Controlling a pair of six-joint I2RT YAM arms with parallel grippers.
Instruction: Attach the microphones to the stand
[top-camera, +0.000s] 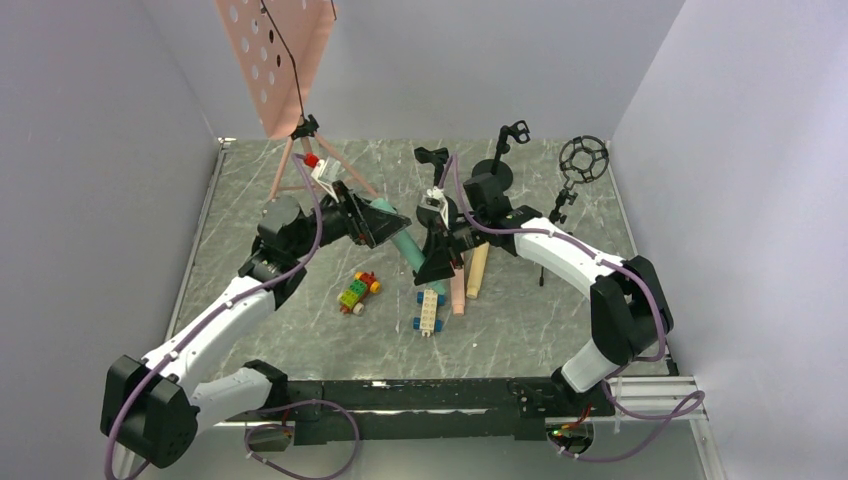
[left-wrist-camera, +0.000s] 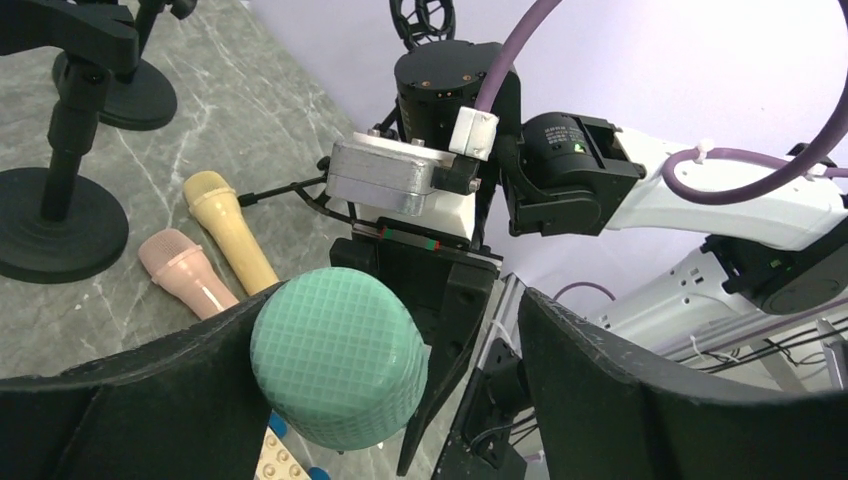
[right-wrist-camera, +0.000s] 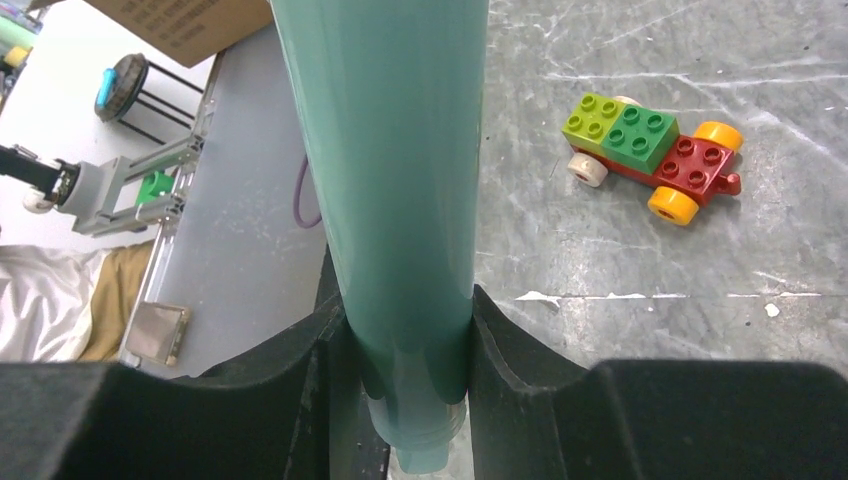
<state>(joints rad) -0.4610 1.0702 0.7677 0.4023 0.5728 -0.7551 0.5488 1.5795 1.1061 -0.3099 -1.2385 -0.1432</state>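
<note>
While the right claw (right-wrist-camera: 408, 325) is clamped on the lower handle of the mint green microphone (right-wrist-camera: 390, 150), which slants over the middle of the desk (top-camera: 300, 340), the left claw (left-wrist-camera: 392, 305) stands wide around its gridded head, one finger (left-wrist-camera: 120, 410) close against it. The salmon pink microphone (top-camera: 458, 291) and the pale tan-yellow microphone (top-camera: 477, 269) lie side by side just right of the right claw, nearer than the black stands (left-wrist-camera: 62, 215).

The microphone (right-wrist-camera: 400, 150) is clamped between the right gripper's (right-wrist-camera: 410, 350) fingers, its head between the left gripper's (left-wrist-camera: 395, 400) spread fingers. Right of those, two more microphones (left-wrist-camera: 235, 235) lie side by side on the table (left-wrist-camera: 250, 110), with microphone stands (left-wrist-camera: 60, 200) further back. A toy-brick car (right-wrist-camera: 650, 160) lies left of the right fingers.
</note>
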